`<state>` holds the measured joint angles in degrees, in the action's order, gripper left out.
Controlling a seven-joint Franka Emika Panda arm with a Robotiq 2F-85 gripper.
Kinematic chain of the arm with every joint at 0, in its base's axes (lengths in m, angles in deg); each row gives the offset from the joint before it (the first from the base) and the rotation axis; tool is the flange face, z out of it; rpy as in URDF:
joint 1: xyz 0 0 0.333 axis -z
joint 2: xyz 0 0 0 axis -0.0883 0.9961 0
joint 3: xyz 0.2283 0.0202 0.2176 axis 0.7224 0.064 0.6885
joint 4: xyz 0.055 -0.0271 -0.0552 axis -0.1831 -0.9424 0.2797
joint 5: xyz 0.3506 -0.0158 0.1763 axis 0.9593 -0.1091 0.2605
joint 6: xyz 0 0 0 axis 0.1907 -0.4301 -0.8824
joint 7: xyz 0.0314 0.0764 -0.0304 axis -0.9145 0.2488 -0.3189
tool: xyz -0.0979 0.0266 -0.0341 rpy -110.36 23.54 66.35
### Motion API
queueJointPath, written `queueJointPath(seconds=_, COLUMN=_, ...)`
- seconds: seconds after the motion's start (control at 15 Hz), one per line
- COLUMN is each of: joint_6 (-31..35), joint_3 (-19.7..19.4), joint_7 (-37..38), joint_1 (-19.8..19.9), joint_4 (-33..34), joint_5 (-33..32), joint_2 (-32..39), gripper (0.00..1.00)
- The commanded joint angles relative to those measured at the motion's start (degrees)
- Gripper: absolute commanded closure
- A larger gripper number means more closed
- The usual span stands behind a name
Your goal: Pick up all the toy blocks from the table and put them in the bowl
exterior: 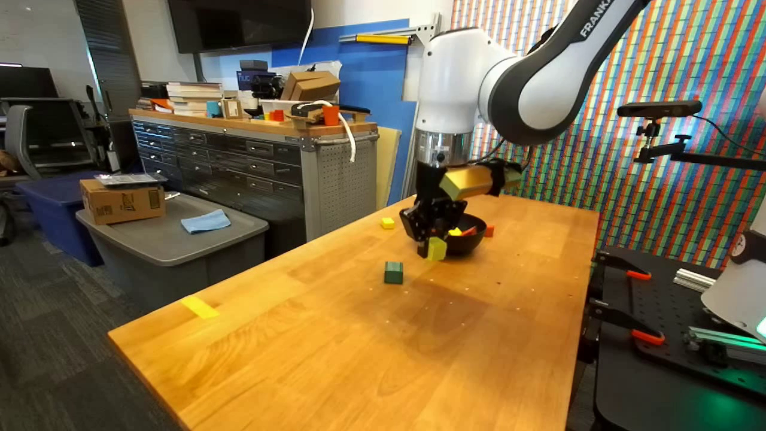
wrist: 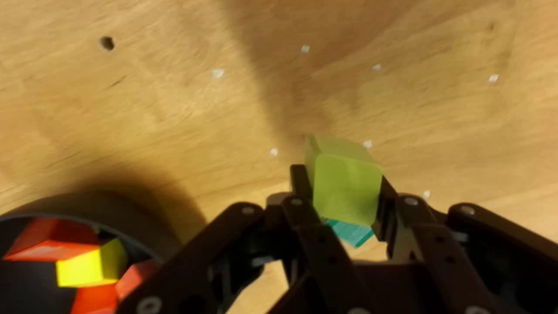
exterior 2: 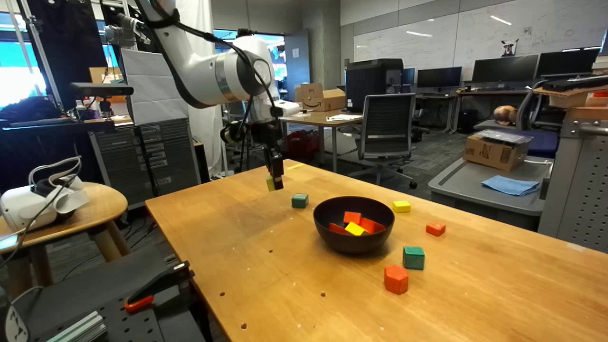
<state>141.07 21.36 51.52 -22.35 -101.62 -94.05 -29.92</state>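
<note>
In the wrist view, the black two-fingered gripper (wrist: 343, 191) pinches a yellow-green cube-like block (wrist: 347, 187) just right of centre; the round black bowl (wrist: 126, 218) lies in the lower left corner. In an exterior view, a dark green block (exterior: 393, 273) sits lower left of the held block, the bowl behind and rightward. In an exterior view, the bowl, with red and yellow blocks (exterior 2: 352, 217) inside, lies lower right of the gripper, well apart; the carry should probably head there.

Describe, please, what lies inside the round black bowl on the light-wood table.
Visible inside the round black bowl are one angular yellow block and at least three angular red blocks. Whatever lies directly beneath them is covered, so I cannot tell whether more is hidden there.
</note>
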Motion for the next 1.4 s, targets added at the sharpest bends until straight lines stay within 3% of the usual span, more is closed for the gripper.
queueJointPath(seconds=0.0, joint_6=-2.58, joint_3=-2.29, joint_7=5.64, joint_1=4.44, joint_4=-4.17, joint_5=-5.57, joint_2=-8.29, gripper=0.91)
queueJointPath(seconds=0.33, joint_6=-4.17, joint_3=-3.18, joint_7=7.28, joint_1=13.53, joint_4=-3.74, joint_5=-8.81, joint_2=-7.86, gripper=0.91)
queueJointPath(seconds=0.6, joint_6=-4.45, joint_3=-3.49, joint_7=7.18, joint_1=17.49, joint_4=-2.46, joint_5=-9.19, joint_2=-5.19, gripper=0.91)
queueJointPath(seconds=0.67, joint_6=-4.92, joint_3=-3.20, joint_7=6.09, joint_1=18.00, joint_4=-2.28, joint_5=-8.59, joint_2=-4.79, gripper=0.79)
queueJointPath(seconds=0.73, joint_6=-5.17, joint_3=-2.99, joint_7=5.34, joint_1=18.24, joint_4=-2.28, joint_5=-8.39, joint_2=-4.70, gripper=0.41)
queueJointPath(seconds=0.87, joint_6=-5.87, joint_3=-1.76, joint_7=1.71, joint_1=18.39, joint_4=-2.67, joint_5=-6.74, joint_2=-5.34, gripper=0.36)
queueJointPath(seconds=1.13, joint_6=-6.50, joint_3=0.99, joint_7=-1.16, joint_1=16.82, joint_4=-3.98, joint_5=-7.37, joint_2=-10.74, gripper=0.04)
queueJointPath(seconds=1.33, joint_6=-10.15, joint_3=5.68, joint_7=-9.31, joint_1=15.91, joint_4=-4.36, joint_5=-4.46, joint_2=-16.63, gripper=0.00)
